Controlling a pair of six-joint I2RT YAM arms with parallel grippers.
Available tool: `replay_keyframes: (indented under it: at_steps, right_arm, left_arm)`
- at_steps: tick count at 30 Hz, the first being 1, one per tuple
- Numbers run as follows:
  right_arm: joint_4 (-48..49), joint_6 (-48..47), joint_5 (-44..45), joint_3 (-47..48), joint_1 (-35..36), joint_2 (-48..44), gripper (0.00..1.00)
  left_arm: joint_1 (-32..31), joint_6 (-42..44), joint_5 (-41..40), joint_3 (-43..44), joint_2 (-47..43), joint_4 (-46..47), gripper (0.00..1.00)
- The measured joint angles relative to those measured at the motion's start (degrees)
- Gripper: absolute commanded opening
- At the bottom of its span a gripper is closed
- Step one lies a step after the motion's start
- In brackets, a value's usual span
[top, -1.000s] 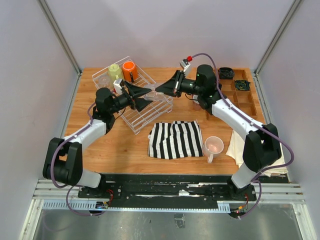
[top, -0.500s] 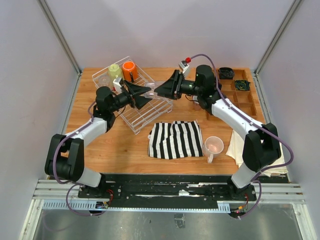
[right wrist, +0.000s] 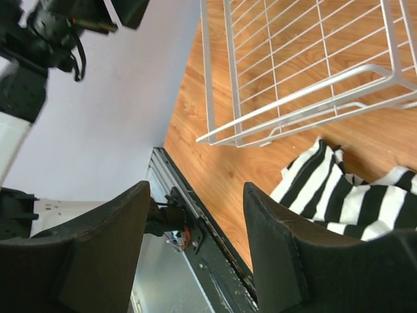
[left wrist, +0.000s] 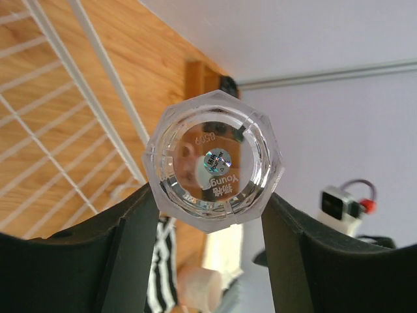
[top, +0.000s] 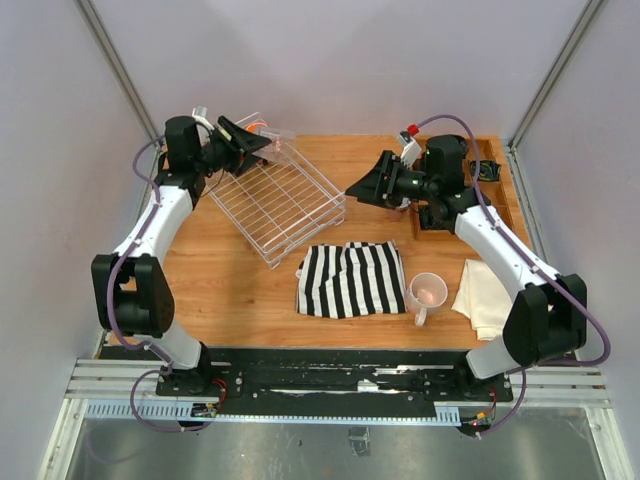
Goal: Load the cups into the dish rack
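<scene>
Bench of orange-brown wood (top: 200, 300) carries everything, and the dish rack (top: 280, 195), a white wire basket, sits skewed on its far-left part, most of its grid bottom bare. A black-and-white striped cloth (top: 350, 280) lies crumpled just beside the rack's near corner, toward the middle of the near edge. A cream cloth (top: 488, 295) lies at the near-right corner, and a wooden compartment tray (top: 500, 195) sits along the right edge, partly hidden by the right arm. Between the two cloths a pale pink mug (top: 428, 292) stands upright, outside the rack. The left claw (left wrist: 210, 192) is clenched on a clear tumbler (left wrist: 214, 163), which lies sideways with its base to the wrist camera, above the rack's far-left end. This claw hides most of that corner, and only a sliver of an orange mug (top: 257, 127) shows there. The right claw (right wrist: 195, 192) is released and grasps nothing, hanging above the bench between the rack and the tray.
</scene>
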Motion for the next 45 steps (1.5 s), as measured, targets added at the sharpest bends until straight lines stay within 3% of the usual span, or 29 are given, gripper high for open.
replay_keyframes:
  at_steps: [8,15,25,37,45]
  right_arm:
    - [-7.8,-7.2,1.6,0.1,-0.2,-1.3,0.59]
    - [-11.3,-10.1,1.9,0.6,-0.9,-1.3,0.58]
    - [-13.3,-11.8,2.1,1.7,-1.1,-0.3,0.57]
    - [-13.8,-12.1,2.1,1.7,-1.3,0.7,0.56]
    - [-14.0,-12.2,2.1,1.7,-1.3,0.7,0.56]
  left_arm:
    - [0.0,18.9,-11.7,12.6,7.4,-19.7,0.05]
    - [-1.1,29.1,-21.2,21.8,14.0,-30.5,0.04]
    - [-8.6,40.3,-34.9,36.7,21.4,-42.0,0.04]
    - [-8.6,45.5,-44.5,31.1,21.9,-45.2,0.02]
    - [-8.6,47.1,-47.6,24.8,20.3,-42.2,0.01]
